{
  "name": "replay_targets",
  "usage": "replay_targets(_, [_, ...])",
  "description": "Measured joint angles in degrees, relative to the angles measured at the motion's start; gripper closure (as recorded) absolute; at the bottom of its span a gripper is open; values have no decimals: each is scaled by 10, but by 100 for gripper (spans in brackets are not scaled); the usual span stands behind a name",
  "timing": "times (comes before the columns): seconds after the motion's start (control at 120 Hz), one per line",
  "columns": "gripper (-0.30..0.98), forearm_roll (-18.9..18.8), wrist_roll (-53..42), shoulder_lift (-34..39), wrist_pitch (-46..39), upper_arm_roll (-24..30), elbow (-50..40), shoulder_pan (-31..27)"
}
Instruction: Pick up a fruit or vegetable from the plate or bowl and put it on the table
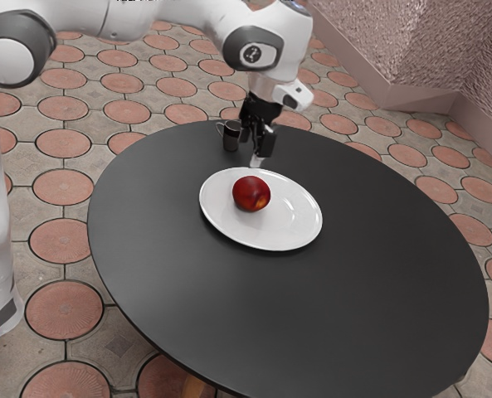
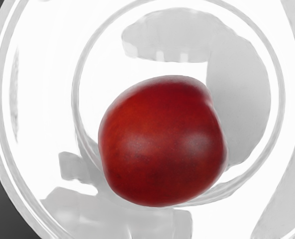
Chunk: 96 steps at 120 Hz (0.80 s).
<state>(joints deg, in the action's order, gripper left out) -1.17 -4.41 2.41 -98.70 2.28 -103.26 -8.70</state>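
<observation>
In the exterior view, the pincer (image 1: 259, 157) is hanging from the arm (image 1: 119, 18) above the plate (image 1: 289, 217), apart from the red fruit (image 1: 251, 193). The fruit is resting on the plate below the pincer, and the plate is lying on the table (image 1: 378, 257). A dark mug (image 1: 231, 139) is standing near the pincer, toward the exterior view's left. I cannot tell whether the pincer is spread or pressed together, but the fruit is sitting free of it.

In the wrist view, the fruit is showing large beneath the pincer, inside the plate's inner ring. I am judging this to be the approach, with the grasp not yet made. The next move is calling for a small centring over the fruit, then a straight descent with the pincer spread wide enough for those round sides, which could be rolling away if touched unevenly.
</observation>
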Motion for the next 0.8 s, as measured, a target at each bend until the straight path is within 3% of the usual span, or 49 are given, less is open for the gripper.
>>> replay_targets(0.275, [0, 0, -17, 9, -37, -1, -53, 39])
replay_targets(0.8, [0, -21, -33, -20, -95, 0, -61, 8])
